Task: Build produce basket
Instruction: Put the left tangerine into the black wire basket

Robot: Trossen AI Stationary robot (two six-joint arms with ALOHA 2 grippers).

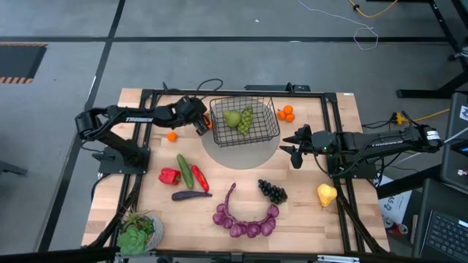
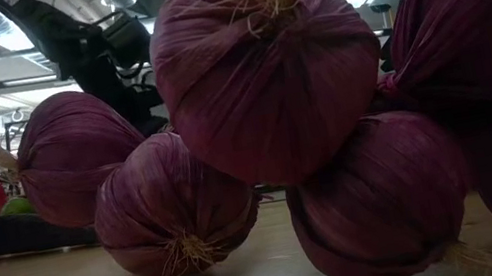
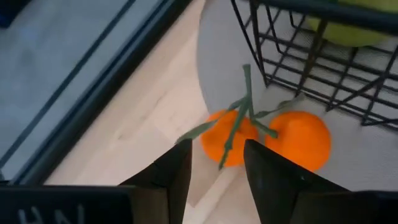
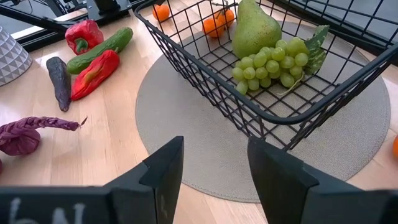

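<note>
Purple string (image 2: pixel 259 70) of fat bulbs fills the low view, and from above it curls along the front edge of the tabletop (image 1: pixel 153 197), well apart from both arms. Farther back, the basket (image 1: pixel 244 121) sits on a round grey mat (image 1: pixel 241 150) near the middle of the back edge, with the green pear (image 1: pixel 232 117) and green grapes (image 1: pixel 246 119) already inside.

At the basket's left side the left tool (image 1: pixel 199 126) hovers, fingers spread apart with nothing between them. Its wrist view looks down at a slant on a pair of oranges (image 3: pixel 267 138) joined by a green stem, lying against the basket's wire wall just ahead of the fingertips. Another orange (image 1: pixel 172 135) lies a little to the left on bare wood. I'd judge the stemmed pair the likely target: it is just ahead of the opening, and the stem runs roughly along the line of approach.

Over to the right of the basket, the right tool (image 1: pixel 295 144) waits, open and empty, with more oranges (image 1: pixel 285 113) near the back right.
</note>
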